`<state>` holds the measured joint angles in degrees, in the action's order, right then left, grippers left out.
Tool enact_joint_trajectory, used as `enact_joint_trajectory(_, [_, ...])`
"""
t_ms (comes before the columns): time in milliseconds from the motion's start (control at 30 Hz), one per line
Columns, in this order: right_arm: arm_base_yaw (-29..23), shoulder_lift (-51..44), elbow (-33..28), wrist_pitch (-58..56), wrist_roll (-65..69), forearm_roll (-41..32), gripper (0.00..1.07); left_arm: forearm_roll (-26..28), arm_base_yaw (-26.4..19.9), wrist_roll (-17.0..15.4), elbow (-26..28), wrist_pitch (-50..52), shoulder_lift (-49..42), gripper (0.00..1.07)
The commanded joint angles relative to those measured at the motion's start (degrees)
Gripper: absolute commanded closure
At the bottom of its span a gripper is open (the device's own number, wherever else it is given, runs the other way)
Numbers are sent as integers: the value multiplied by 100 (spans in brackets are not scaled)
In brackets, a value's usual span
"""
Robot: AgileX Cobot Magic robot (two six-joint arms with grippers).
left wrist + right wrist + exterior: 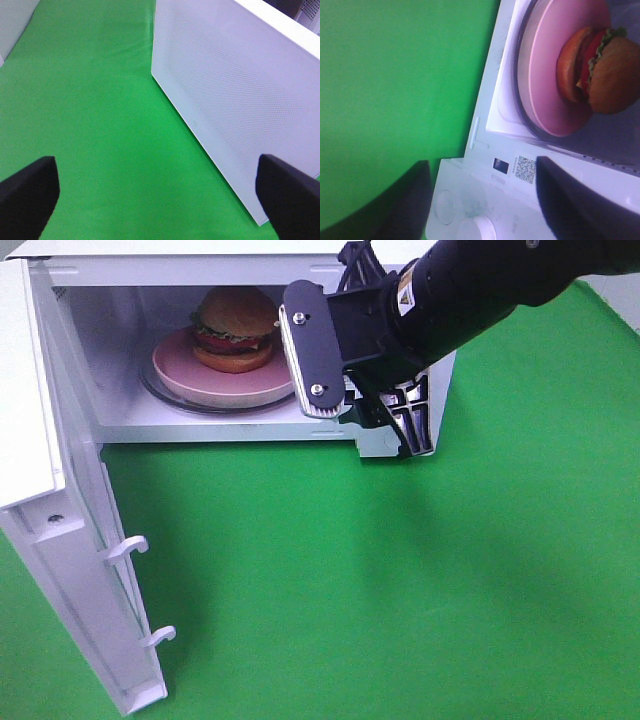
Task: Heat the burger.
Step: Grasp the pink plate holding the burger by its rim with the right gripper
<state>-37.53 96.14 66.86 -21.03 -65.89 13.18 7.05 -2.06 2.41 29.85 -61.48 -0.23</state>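
Observation:
The burger (pixel 236 328) sits on a round pink plate (pixel 200 380) inside the open microwave (pixel 250 270). In the right wrist view the burger (pixel 600 70) and the pink plate (pixel 545 75) rest on the glass turntable. My right gripper (pixel 395 428) hangs just outside the oven's right front, in front of the control panel (pixel 485 210). It is open, and the right gripper (pixel 480 210) has nothing between its fingers. My left gripper (pixel 160 200) is open over the green cloth beside the door (pixel 235 90). It is out of sight in the high view.
The microwave door (pixel 70 540) swings far out to the left, with two latch hooks (pixel 125 548) on its edge. A green cloth (pixel 400 590) covers the table in front. A dial (pixel 482 227) shows on the control panel.

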Motion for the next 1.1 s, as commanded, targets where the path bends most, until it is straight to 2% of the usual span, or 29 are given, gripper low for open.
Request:
enact_joint_trajectory(33, [-29, 6, 40, 138, 258, 80, 25, 34, 0, -11, -17, 52, -34, 7])
enact_joint_trajectory(100, [-29, 6, 40, 160, 309, 103, 21, 34, 0, -11, -17, 52, -34, 7])
enact_joint_trajectory(133, [-29, 34, 40, 160, 338, 155, 16, 34, 0, -11, -17, 52, -34, 7])
enact_joint_trajectory(200, [-29, 74, 40, 160, 338, 172, 15, 34, 0, -11, -17, 52, -34, 7])
enact_joint_trajectory(600, [-189, 458, 97, 464, 327, 315, 18, 34, 0, -11, -17, 52, -34, 7])
enact_joint_trajectory(1100, [-275, 1541, 1215, 441, 430, 292, 22, 34, 0, -11, -17, 52, -34, 7])
